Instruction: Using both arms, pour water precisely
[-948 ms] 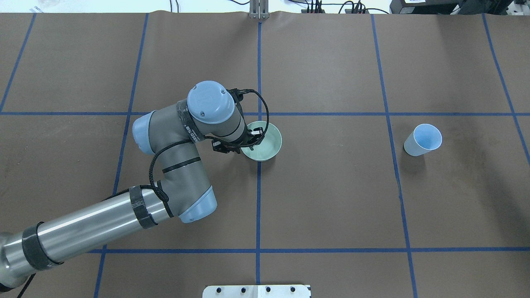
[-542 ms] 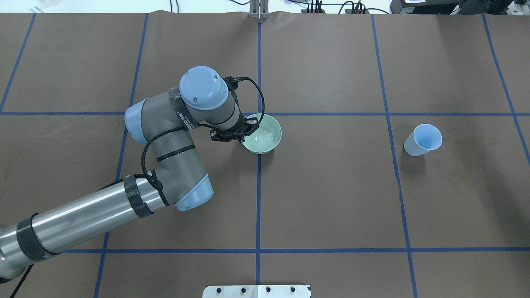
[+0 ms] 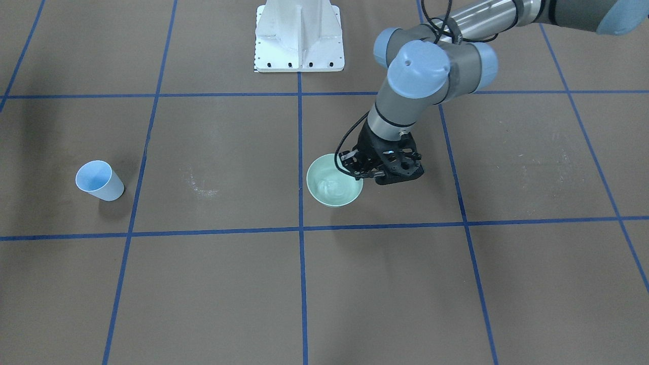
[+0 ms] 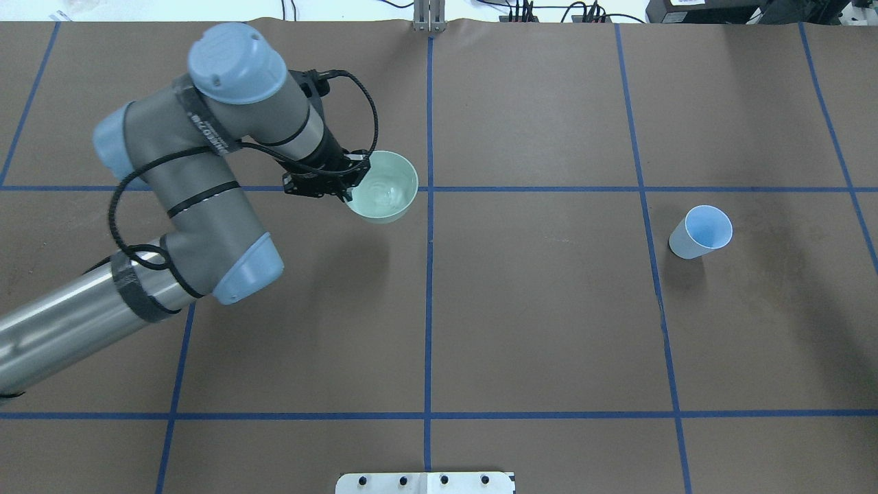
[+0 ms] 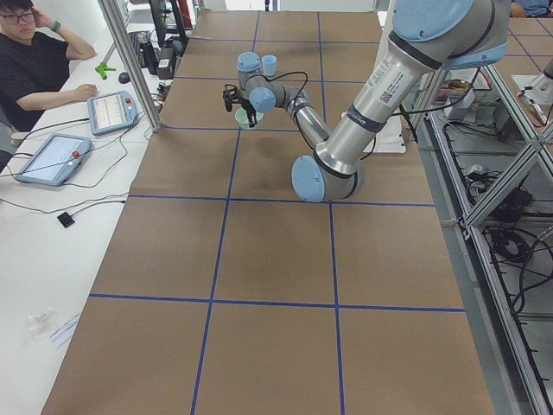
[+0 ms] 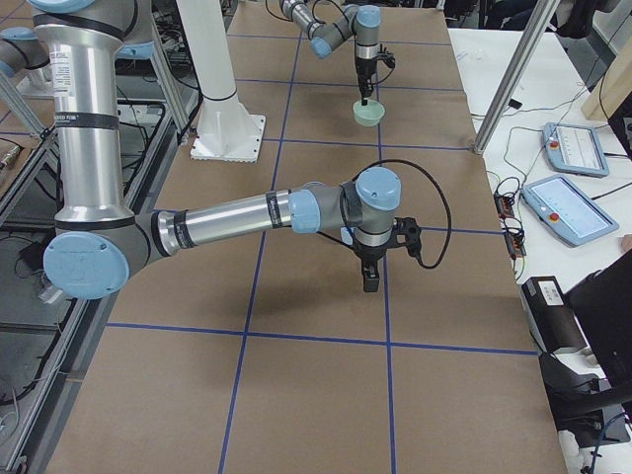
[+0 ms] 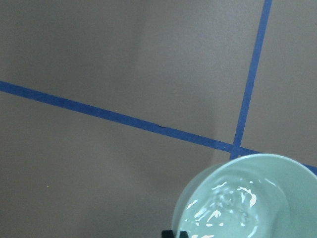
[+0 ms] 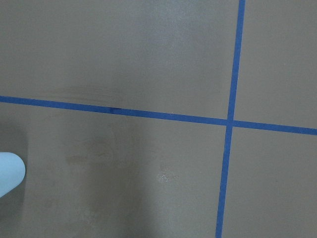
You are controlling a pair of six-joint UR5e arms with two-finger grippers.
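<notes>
A mint-green bowl (image 4: pixel 381 186) hangs a little above the brown table, casting a shadow below it. My left gripper (image 4: pixel 351 180) is shut on its near-left rim. The water (image 7: pixel 233 203) shows as white glints rippling in the bowl (image 7: pixel 247 198). In the front view the bowl (image 3: pixel 334 181) sits just left of the left gripper (image 3: pixel 356 170). A light blue paper cup (image 4: pixel 701 231) stands upright far to the right, empty-looking. My right gripper (image 6: pixel 370 279) shows only in the exterior right view, pointing down over the table; I cannot tell if it is open or shut.
Blue tape lines (image 4: pixel 429 302) divide the table into squares. A white pedestal (image 3: pixel 298 35) stands at the robot's base. A whitish scuff mark (image 3: pixel 200 188) lies between cup and bowl. A seated person (image 5: pixel 34 65) and teach pendants (image 5: pixel 52 157) are beside the table.
My left arm has raised the bowl off the table and carried it left and farther from the robot's base. The water now ripples. The cup has not moved.
</notes>
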